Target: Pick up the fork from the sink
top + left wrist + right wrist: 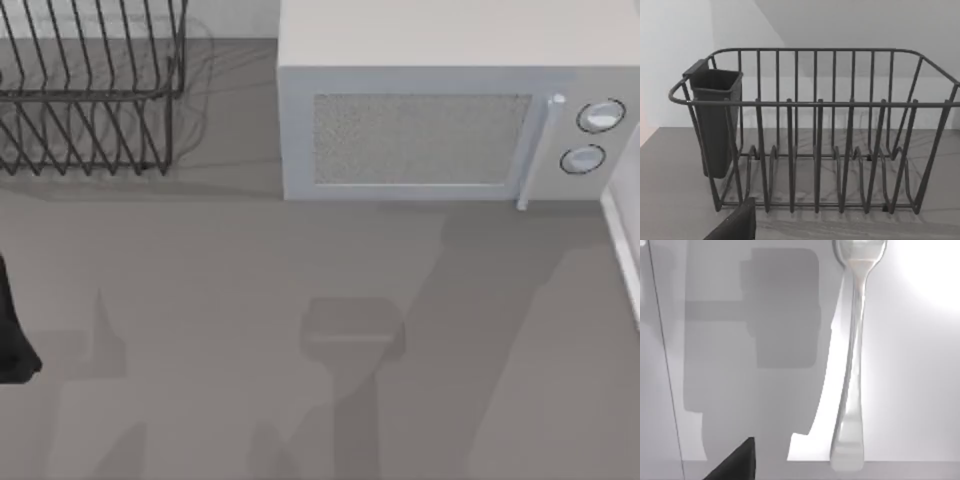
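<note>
The fork (850, 390) is a slim silvery strip lying flat on the pale floor of the sink (920, 380). Its broad handle end is at one edge of the right wrist view and its neck runs to the opposite edge, where the tines are cut off. A black corner of my right gripper (735, 465) shows above the sink floor, off to the side of the fork's handle and not touching it. The gripper's shadow falls on the floor beside the fork. A black part of my left arm (12, 335) sits at the table's left edge.
A dark wire dish rack (90, 90) stands at the back left, with a cutlery cup (715, 120) on its side. A white microwave (440, 110) fills the back right. The sink's white rim (622, 250) runs along the right edge.
</note>
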Controlling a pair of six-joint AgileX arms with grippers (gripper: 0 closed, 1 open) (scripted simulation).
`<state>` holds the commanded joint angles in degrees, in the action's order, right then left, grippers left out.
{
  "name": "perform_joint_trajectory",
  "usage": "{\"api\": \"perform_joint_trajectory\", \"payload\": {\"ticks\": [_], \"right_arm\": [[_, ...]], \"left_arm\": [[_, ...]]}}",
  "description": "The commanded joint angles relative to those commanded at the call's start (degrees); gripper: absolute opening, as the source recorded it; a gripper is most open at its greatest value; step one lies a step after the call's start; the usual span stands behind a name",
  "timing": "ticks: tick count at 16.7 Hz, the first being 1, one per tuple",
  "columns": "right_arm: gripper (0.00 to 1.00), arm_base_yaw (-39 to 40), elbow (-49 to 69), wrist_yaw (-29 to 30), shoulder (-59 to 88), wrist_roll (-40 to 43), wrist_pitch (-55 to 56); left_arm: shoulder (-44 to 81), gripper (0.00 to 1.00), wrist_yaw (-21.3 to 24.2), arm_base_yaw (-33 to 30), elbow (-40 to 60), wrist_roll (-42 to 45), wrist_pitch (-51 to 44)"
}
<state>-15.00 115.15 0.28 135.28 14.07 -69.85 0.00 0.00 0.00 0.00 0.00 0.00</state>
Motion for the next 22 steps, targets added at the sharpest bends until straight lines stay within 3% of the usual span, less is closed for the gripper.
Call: {"api": "perform_joint_trajectory", "payload": {"ticks": [4,11,17,22], "right_arm": [[1.0,-0.04,-2.41,0.03,2.18,-0.04,4.17],[1.0,-0.22,-11.27,0.13,11.0,-0.14,22.92],[1.0,-0.26,-12.48,0.15,12.33,-0.14,24.8],[0.62,-0.26,-12.48,0.15,12.33,-0.14,24.8]], "left_arm": [[0.0,1.0,0.0,0.0,0.0,0.0,0.0],[0.0,1.0,0.0,0.0,0.0,0.0,0.0],[0.0,1.0,0.0,0.0,0.0,0.0,0.0],[0.0,1.0,0.0,0.0,0.0,0.0,0.0]]}}
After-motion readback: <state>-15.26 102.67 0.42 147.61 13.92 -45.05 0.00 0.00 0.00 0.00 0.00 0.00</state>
